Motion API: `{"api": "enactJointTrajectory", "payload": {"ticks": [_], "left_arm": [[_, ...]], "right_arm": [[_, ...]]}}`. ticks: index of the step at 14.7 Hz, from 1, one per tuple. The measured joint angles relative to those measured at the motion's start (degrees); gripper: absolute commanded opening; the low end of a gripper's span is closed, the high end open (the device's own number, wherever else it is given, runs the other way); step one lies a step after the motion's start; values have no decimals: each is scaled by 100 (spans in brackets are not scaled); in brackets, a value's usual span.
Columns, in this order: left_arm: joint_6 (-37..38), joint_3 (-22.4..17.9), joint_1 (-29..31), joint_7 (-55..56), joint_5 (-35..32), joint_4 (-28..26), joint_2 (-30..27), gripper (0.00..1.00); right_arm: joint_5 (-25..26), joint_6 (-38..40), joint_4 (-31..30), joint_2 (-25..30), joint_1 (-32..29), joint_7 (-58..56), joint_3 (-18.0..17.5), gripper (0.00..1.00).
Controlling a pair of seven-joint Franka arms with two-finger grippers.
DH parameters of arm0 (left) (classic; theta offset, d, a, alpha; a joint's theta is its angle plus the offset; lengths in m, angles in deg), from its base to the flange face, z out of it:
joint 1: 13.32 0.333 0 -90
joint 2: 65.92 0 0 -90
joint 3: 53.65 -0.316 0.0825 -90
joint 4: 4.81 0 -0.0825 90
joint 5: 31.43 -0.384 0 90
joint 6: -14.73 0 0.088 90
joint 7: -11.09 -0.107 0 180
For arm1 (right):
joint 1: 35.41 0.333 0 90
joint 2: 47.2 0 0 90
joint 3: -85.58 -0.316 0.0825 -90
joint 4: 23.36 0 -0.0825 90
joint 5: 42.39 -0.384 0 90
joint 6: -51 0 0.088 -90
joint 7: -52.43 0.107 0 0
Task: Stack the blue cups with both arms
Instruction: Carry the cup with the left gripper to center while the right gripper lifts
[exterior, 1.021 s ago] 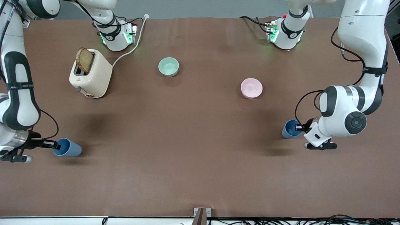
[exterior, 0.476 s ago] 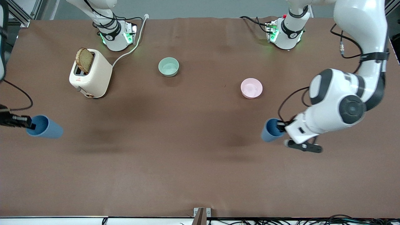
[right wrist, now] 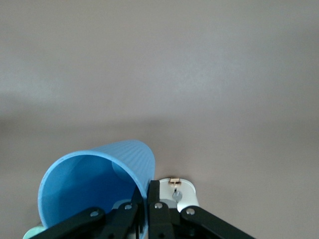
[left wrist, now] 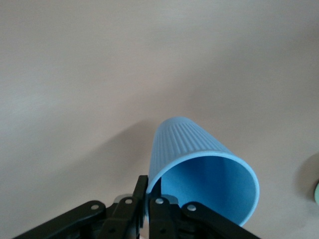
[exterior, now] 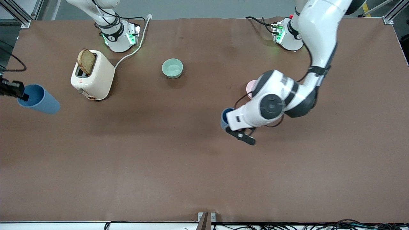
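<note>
Each gripper holds one blue cup in the air, pinched by its rim. My left gripper is shut on a blue cup over the middle of the table, beside the pink bowl. The left wrist view shows that cup tilted, with its mouth toward the camera and the fingers clamped on the rim. My right gripper is shut on the other blue cup over the right arm's end of the table, beside the toaster. The right wrist view shows this cup with the fingers clamped on its rim.
A cream toaster holding a slice of bread stands near the right arm's base. A pale green bowl sits mid-table toward the bases. The pink bowl is mostly hidden by the left arm. A power cord runs to the toaster.
My left arm has swung its cup from the left arm's end toward the table's middle. My right gripper has lifted its cup higher and carried it toward the table's edge beside the toaster.
</note>
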Motion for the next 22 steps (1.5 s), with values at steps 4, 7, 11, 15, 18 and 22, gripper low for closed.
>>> {"api": "enactJointTrajectory", "payload": {"ticks": [4,7,11,15,18,22], "left_arm": [[-302,-38,-496,-2,-52,125,301,0],[-449,-109,-785,-2,-222,139,409,0],[-648,-206,-1135,-2,-322,143,549,1],[-672,-334,-1411,-2,-395,143,610,2],[-704,-366,-1410,-8,-485,143,756,9],[-819,-364,-1467,6,-588,174,847,98]], "right_arm": [[2,188,-139,261,165,453,-19,3],[3,115,-160,252,215,548,-29,4],[3,89,-160,249,216,553,-29,4],[2,89,-160,229,216,559,-29,4],[2,89,-161,222,216,562,-26,4],[2,89,-161,221,216,564,-25,4]]}}
